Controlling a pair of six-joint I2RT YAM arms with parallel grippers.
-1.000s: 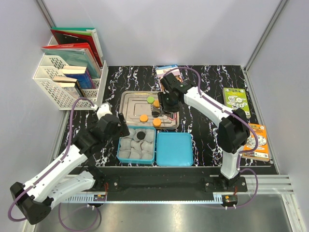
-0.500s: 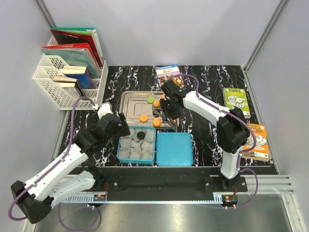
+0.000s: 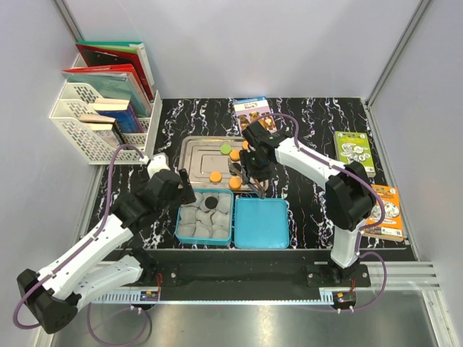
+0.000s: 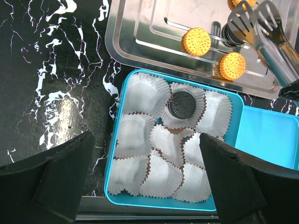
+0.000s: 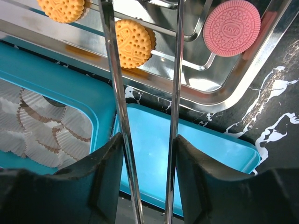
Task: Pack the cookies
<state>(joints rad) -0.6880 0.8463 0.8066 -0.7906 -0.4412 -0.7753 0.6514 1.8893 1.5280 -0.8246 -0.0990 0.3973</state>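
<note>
Cookies lie on a steel tray [image 3: 195,155]: a green one [image 3: 226,150] and orange ones [image 3: 215,176] [image 3: 234,183]. In the right wrist view a pink cookie [image 5: 232,27] and orange cookies [image 5: 134,43] show on the tray [image 5: 261,60]. My right gripper [image 3: 253,170] [image 5: 147,144] is shut on metal tongs [image 5: 112,70]. Their tips [image 4: 243,16] sit at a black cookie [image 4: 231,33] on the tray. A blue box [image 3: 181,217] of white paper cups holds one black cookie [image 4: 181,104]. My left gripper [image 4: 145,140] is open and empty above the box [image 4: 117,154].
The blue lid [image 3: 261,222] [image 5: 187,158] lies right of the box. A white rack of books [image 3: 101,108] stands at the back left. Booklets lie at the back [image 3: 251,108] and along the right edge [image 3: 353,148] [image 3: 383,210].
My right gripper with the tongs has moved toward the near edge of the tray and lowered. The left arm has stayed still.
</note>
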